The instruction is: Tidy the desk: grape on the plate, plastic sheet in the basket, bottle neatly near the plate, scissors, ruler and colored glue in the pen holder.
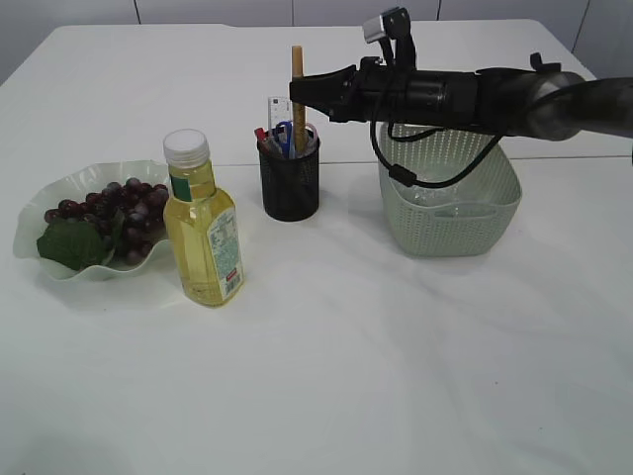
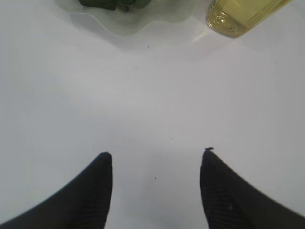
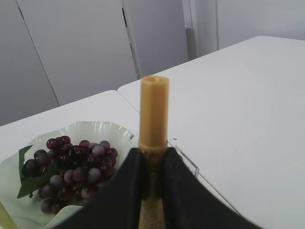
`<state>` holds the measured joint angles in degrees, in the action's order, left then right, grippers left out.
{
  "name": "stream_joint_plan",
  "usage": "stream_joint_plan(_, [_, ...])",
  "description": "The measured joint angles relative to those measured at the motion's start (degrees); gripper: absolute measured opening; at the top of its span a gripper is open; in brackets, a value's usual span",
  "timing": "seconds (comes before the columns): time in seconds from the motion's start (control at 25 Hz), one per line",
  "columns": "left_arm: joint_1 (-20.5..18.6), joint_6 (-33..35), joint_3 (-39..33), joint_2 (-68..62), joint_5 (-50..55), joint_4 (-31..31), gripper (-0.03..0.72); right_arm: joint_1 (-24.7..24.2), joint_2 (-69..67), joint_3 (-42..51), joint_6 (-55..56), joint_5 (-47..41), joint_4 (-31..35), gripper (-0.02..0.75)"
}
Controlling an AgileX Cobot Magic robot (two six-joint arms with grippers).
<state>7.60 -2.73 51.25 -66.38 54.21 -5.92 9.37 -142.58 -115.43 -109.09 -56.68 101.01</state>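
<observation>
Mustard-yellow colored glue [image 3: 153,114], a light, stiff, smooth stick, sits pinched mid-barrel by the right gripper [image 3: 151,167] above the pen holder [image 1: 290,180]; the left gripper [image 2: 156,164] gapes, holding nothing.

The table [image 1: 396,376] is plain white; at left of the exterior frame a pale green, translucent wavy-edged plate [image 1: 40,213] carries dark purple-red grapes [image 1: 124,203] and one deep green leaf [image 1: 71,244], and right of it stands a bottle [image 1: 203,233] of clear yellow liquid with a white cap, a green neck band and a label printed in green, yellow and red. At centre, the pen holder [image 1: 290,183] is black mesh, showing a clear ruler [image 1: 277,109] with dark markings and blue scissors [image 1: 285,134] handles. The mustard-yellow glue stick [image 3: 153,112] sits between black jaws, and the basket [image 1: 450,213] at right is pale grey-green with a woven lattice pattern.
</observation>
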Motion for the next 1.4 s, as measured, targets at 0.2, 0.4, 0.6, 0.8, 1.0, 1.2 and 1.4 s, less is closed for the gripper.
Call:
stream_joint_plan(0.2, [0.00,0.00,0.00,0.00,0.00,0.25,0.433,0.00,-0.25,0.00,-0.90,1.09,0.00,0.090])
stream_joint_plan(0.4, [0.00,0.00,0.00,0.00,0.00,0.25,0.432,0.00,-0.25,0.00,-1.92,1.53,0.16,0.095])
stream_joint_plan(0.6, [0.00,0.00,0.00,0.00,0.00,0.25,0.433,0.00,-0.63,0.00,-2.06,1.61,0.26,0.106])
stream_joint_plan(0.8, [0.00,0.00,0.00,0.00,0.00,0.25,0.432,0.00,-1.32,0.00,-2.06,1.69,0.26,0.203])
stream_joint_plan(1.0, [0.00,0.00,0.00,0.00,0.00,0.25,0.432,0.00,-1.32,0.00,-2.11,1.69,0.26,0.365])
stream_joint_plan(1.2, [0.00,0.00,0.00,0.00,0.00,0.25,0.432,0.09,-1.03,0.00,3.80,2.62,0.15,0.387])
stream_joint_plan(1.4, [0.00,0.00,0.00,0.00,0.00,0.25,0.432,0.09,3.99,0.00,22.56,9.45,-13.94,0.388])
